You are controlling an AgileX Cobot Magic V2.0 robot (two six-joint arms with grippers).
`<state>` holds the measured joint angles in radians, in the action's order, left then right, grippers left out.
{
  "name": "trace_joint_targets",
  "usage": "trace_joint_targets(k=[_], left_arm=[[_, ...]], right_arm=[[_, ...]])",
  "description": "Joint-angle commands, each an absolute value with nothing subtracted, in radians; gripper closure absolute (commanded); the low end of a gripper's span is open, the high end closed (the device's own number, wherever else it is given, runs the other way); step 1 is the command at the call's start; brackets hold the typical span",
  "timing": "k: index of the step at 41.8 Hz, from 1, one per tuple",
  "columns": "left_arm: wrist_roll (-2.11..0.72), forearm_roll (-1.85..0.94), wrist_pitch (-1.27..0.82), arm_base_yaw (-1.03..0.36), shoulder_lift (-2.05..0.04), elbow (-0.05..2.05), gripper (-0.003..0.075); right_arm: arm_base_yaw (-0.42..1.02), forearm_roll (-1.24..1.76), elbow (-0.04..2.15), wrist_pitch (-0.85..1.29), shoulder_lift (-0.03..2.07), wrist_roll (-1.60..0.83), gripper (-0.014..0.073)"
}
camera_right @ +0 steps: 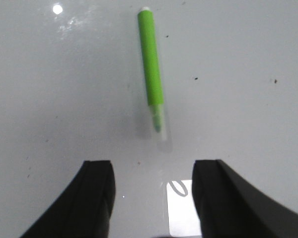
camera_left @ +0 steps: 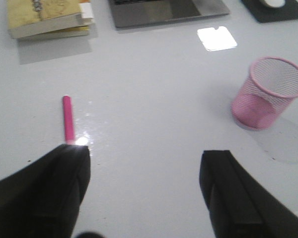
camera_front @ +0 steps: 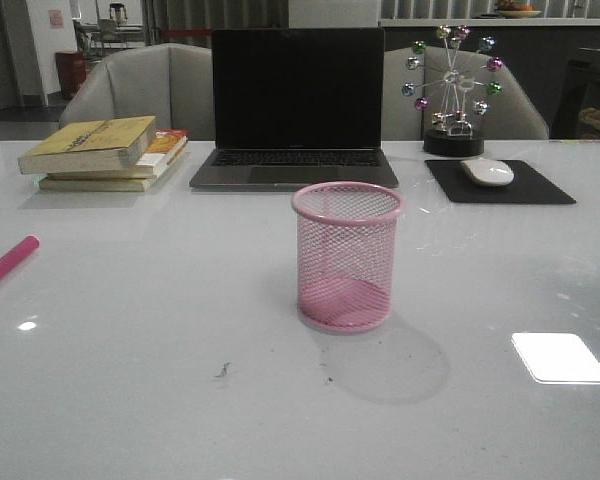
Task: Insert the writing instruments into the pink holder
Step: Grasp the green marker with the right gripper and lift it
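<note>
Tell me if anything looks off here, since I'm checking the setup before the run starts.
Nothing looks damaged or spilled. The pink holder stands upright and empty. The pink marker and green marker lie flat on the table, not yet in the holder. A few dark specks dot the table.

Pink mesh holder [camera_front: 347,257] upright, seemingly empty, magenta marker [camera_front: 8,262] and green marker [camera_right: 152,66] lying flat

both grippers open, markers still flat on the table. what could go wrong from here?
Green marker and pink marker lie flat on the glossy table; a pinch may roll them or scrape the surface. The pink holder is light-looking mesh, standing free, so an off-centre insertion could tip it.
</note>
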<state>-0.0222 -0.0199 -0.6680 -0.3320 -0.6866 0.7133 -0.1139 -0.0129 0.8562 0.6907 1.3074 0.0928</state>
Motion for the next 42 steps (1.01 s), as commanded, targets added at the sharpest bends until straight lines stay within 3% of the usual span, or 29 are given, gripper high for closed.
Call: trace_joint_targets(k=[1, 15, 30, 42], left_arm=[[-0.022, -0.031, -0.601, -0.414, -0.691, 0.742, 0.0202], [-0.022, -0.033, -0.603, -0.504, -0.691, 0.742, 0.0262], [-0.022, -0.033, -0.603, -0.504, -0.691, 0.742, 0.0267], [-0.022, -0.033, -0.603, -0.504, -0.691, 0.742, 0.0267]], right_arm=[[-0.126, -0.024, 0.962, 0.652, 1.414, 0.062, 0.0123], [-0.126, -0.017, 1.268, 0.762, 1.802, 0.034, 0.0123], [-0.126, 0.083, 1.412, 0.801, 1.952, -0.071, 0.0126], [-0.126, 0.058, 1.420, 0.822, 1.987, -0.071, 0.0262]])
